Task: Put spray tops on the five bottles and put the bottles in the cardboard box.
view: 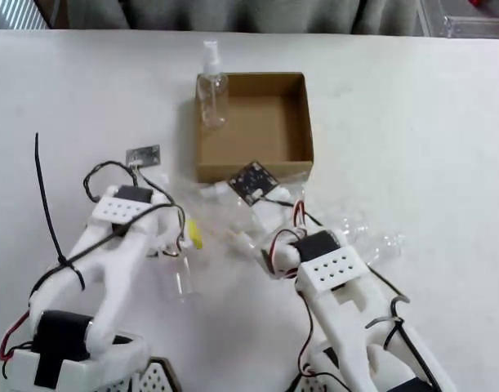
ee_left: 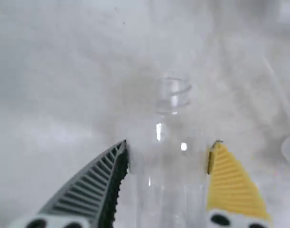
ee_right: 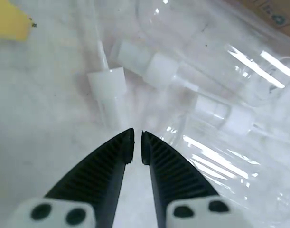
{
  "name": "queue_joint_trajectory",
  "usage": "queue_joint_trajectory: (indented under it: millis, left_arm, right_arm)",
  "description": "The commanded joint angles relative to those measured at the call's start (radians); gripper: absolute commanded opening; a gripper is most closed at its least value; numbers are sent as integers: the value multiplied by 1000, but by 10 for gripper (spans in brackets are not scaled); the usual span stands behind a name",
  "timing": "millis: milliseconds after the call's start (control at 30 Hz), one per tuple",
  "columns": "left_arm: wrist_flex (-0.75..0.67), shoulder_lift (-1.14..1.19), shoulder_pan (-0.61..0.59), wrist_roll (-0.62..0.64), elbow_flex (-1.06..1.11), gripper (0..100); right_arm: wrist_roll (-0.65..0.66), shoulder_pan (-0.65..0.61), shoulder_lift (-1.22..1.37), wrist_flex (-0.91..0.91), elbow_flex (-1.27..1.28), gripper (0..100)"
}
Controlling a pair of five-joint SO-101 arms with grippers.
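A clear bottle (ee_left: pixel 171 156) without a top, its threaded neck (ee_left: pixel 173 97) bare, sits between the grey and yellow fingers of my left gripper (ee_left: pixel 168 153), which is shut on its body. In the high view this bottle (view: pixel 184 276) is beside the left arm, near the table. My right gripper (ee_right: pixel 137 142) is shut with nothing in it, just short of a white spray top (ee_right: pixel 109 85) lying on the table. Two more spray tops (ee_right: pixel 149 61) (ee_right: pixel 230 116) and clear bottles (ee_right: pixel 216 161) lie beyond. The cardboard box (view: pixel 302 122) is behind; a topped bottle (view: pixel 211 90) stands at its far left corner.
Loose clear bottles (view: pixel 372 237) lie on the table right of the right arm (view: pixel 327 265). Cables trail from both arms. The white table (view: pixel 412 122) has free room to the right and left of the box.
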Motion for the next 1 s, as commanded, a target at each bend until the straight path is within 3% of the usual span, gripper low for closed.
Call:
queue_joint_trajectory:
  millis: [0, 367, 533, 800, 967]
  left_arm:
    - [-21, -7, 12, 6, -55, 147]
    - [-23, -7, 5, 3, -54, 162]
    - [-23, -8, 5, -89, -54, 161]
    - [-17, -12, 5, -132, -52, 158]
    - [-23, -127, -27, -132, -3, 158]
  right_arm:
    - [8, -5, -2, 1, -5, 15]
    - [8, -5, -2, 2, -5, 15]
    - [9, -5, -2, 2, -5, 15]
    - [9, -5, -2, 2, -5, 15]
    - [9, -1, -2, 2, -5, 15]
